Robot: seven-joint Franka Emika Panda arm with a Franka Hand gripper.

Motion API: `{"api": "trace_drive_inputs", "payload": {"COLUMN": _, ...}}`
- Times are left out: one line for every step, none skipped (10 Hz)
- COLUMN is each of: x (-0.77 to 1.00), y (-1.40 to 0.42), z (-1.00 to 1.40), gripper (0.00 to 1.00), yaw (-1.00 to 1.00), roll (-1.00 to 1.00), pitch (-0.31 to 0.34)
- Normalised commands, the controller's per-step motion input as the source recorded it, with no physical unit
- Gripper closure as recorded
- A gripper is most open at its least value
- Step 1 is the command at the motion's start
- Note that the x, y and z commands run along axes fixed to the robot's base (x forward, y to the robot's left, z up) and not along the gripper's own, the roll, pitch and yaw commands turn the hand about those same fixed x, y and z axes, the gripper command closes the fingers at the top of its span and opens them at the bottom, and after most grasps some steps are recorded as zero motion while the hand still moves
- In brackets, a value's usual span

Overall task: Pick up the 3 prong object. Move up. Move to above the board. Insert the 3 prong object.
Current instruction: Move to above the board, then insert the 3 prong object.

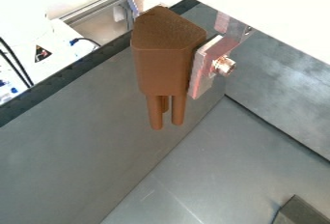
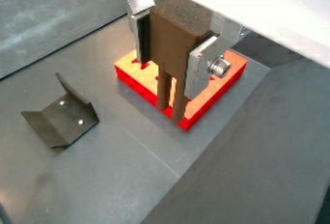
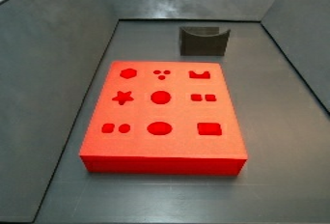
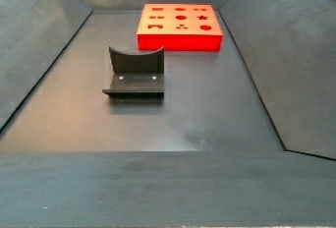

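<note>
Between the silver fingers point(image 1: 210, 62) of the claw point(image 1: 175, 49) hangs the 3 prong object point(image 1: 162, 59), brown, its wide top clamped and its narrow legs pointing down, clear of the grey worktop point(image 1: 91, 151). A wrist view shows the object point(image 2: 175, 49) above the near corner of the red board point(image 2: 200, 107), not touching it. The fixture point(image 2: 60, 112) stands on the floor well apart from the board. Both side views show the board point(image 3: 161, 112) and the fixture point(image 4: 134, 73), but not the claw.
</note>
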Motion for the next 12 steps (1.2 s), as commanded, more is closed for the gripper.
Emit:
{"api": "trace_drive_inputs", "payload": {"x": 0.77, "y": -1.00, "z": 0.12, "gripper": 1.00, "yaw": 0.02, "roll": 0.10, "pitch": 0.302}}
{"api": "trace_drive_inputs", "payload": {"x": 0.82, "y": -1.00, "z": 0.11, "gripper": 1.00, "yaw": 0.03, "roll": 0.09, "pitch": 0.329}}
{"api": "trace_drive_inputs", "payload": {"x": 0.84, "y": -1.00, "z": 0.12, "gripper": 1.00, "yaw": 0.01, "roll": 0.02, "pitch": 0.306}}
{"api": "trace_drive_inputs", "payload": {"x": 0.82, "y": -1.00, "z": 0.14, "gripper": 1.00, "yaw": 0.01, "roll": -0.01, "pitch": 0.231}}
{"api": "trace_drive_inputs", "payload": {"x": 0.82, "y": -1.00, "z": 0.14, "gripper": 1.00, "yaw": 0.01, "roll": 0.01, "pitch": 0.162}}
{"api": "trace_drive_inputs", "payload": {"x": 0.84, "y": -1.00, "z": 0.14, "gripper": 1.00, "yaw": 0.01, "roll": -0.01, "pitch": 0.118}}
{"api": "trace_drive_inputs", "payload": {"x": 0.84, "y": -1.00, "z": 0.15, "gripper": 1.00, "yaw": 0.01, "roll": 0.02, "pitch": 0.109}}
{"api": "trace_drive_inputs", "payload": {"x": 0.63, "y": -0.71, "z": 0.10, "gripper": 1.00, "yaw": 0.01, "roll": 0.03, "pitch": 0.135}}
{"api": "trace_drive_inputs", "payload": {"x": 0.42, "y": -0.42, "z": 0.07, "gripper": 1.00, "yaw": 0.01, "roll": 0.04, "pitch": 0.140}}
{"api": "trace_drive_inputs", "payload": {"x": 0.25, "y": -0.25, "z": 0.06, "gripper": 1.00, "yaw": 0.01, "roll": 0.05, "pitch": 0.100}}
{"api": "trace_drive_inputs", "payload": {"x": 0.00, "y": 0.00, "z": 0.00, "gripper": 1.00, "yaw": -0.01, "roll": 0.00, "pitch": 0.000}}
{"api": "trace_drive_inputs", "payload": {"x": 0.00, "y": 0.00, "z": -0.07, "gripper": 1.00, "yaw": -0.06, "roll": 0.00, "pitch": -0.004}}
